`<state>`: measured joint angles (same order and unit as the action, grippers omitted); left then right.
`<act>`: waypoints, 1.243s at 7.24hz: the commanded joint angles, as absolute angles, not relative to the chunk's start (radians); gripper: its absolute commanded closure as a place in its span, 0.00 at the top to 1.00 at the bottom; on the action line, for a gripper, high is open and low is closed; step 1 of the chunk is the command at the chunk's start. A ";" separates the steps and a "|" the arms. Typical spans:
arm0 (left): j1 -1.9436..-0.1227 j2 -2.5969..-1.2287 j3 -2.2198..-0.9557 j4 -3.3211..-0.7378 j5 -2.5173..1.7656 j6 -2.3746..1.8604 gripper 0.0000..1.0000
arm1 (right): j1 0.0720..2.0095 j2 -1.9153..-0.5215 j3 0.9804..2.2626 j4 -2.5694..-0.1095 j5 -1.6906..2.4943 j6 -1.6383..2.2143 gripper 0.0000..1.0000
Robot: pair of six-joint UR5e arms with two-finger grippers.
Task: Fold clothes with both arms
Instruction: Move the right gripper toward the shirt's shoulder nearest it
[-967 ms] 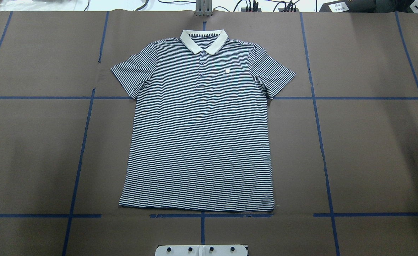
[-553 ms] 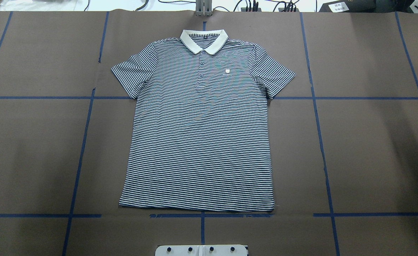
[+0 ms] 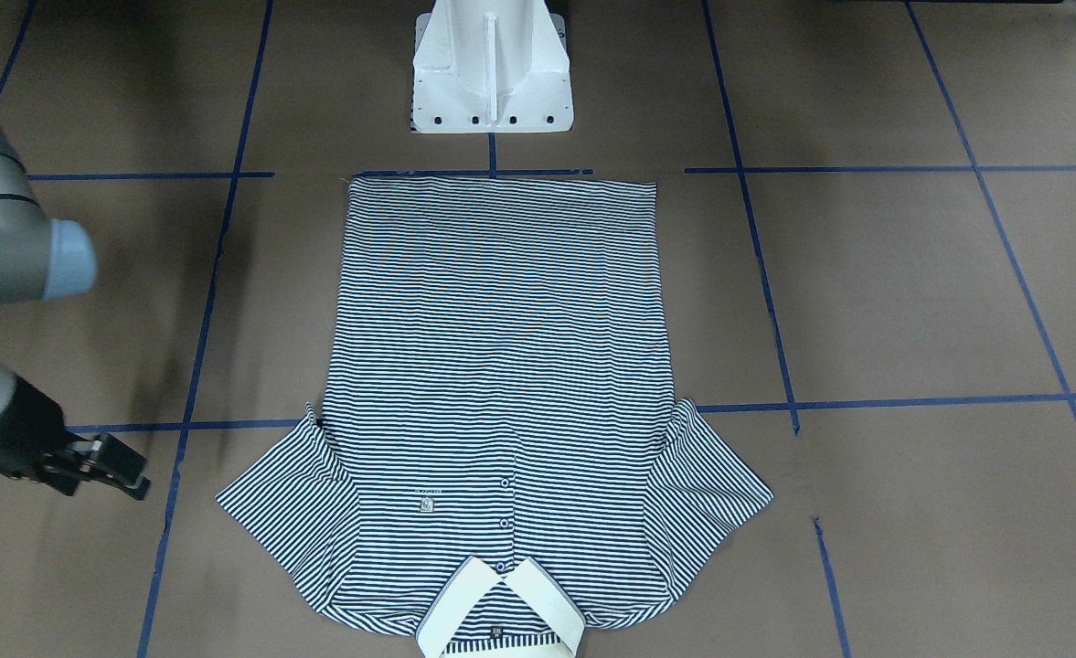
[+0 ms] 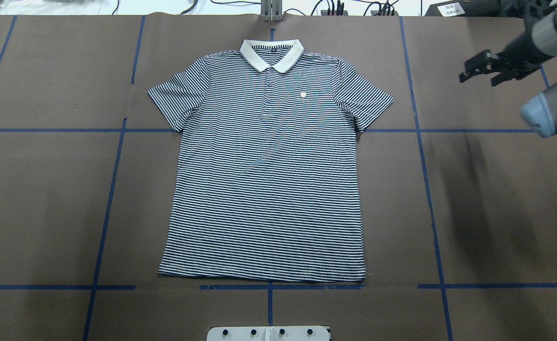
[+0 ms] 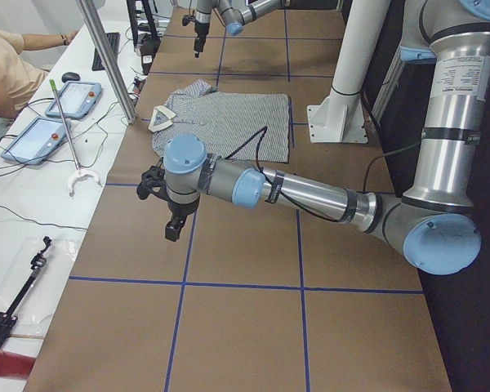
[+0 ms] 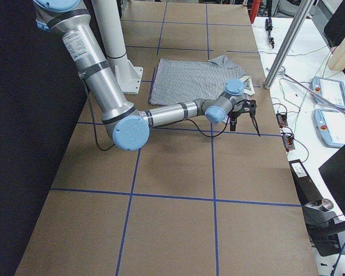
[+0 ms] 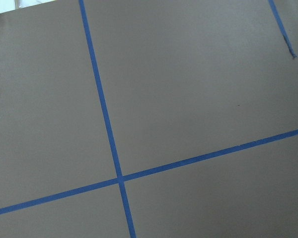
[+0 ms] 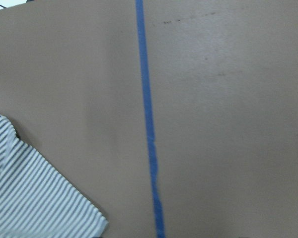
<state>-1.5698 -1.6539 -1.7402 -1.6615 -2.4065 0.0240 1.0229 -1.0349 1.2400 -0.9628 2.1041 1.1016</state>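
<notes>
On the brown table (image 4: 46,199) the striped shirt (image 4: 269,189) lies flat in the middle, face up and unmoved. The right arm (image 4: 550,113) has newly swung in. Its gripper (image 4: 478,79) hovers beyond the sleeve, fingers apart and empty. Whether the left gripper (image 5: 173,229) is open cannot be told.

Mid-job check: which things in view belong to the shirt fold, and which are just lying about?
Job in hand:
striped polo shirt, flat and unfolded
right gripper, open, clear of the shirt
left gripper, over bare table

Lying about:
white pedestal base
blue tape lines
tablets on the side bench
</notes>
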 commanded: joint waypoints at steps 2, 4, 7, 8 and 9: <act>-1.549 -1.655 -1.755 -1.675 -2.405 0.014 1.00 | 0.891 -0.934 1.114 -0.939 1.927 1.246 0.67; -1.543 -1.654 -1.755 -1.677 -2.405 0.008 1.00 | 0.891 -0.940 1.115 -0.940 1.924 1.246 0.52; -1.534 -1.654 -1.755 -1.678 -2.405 -0.006 1.00 | 0.882 -0.946 1.120 -0.939 1.922 1.241 0.50; -1.534 -1.655 -1.755 -1.678 -2.405 -0.006 1.00 | 0.884 -0.946 1.121 -0.939 1.921 1.238 0.55; -1.534 -1.654 -1.755 -1.678 -2.405 -0.006 1.00 | 0.885 -0.951 1.123 -0.937 1.918 1.236 0.56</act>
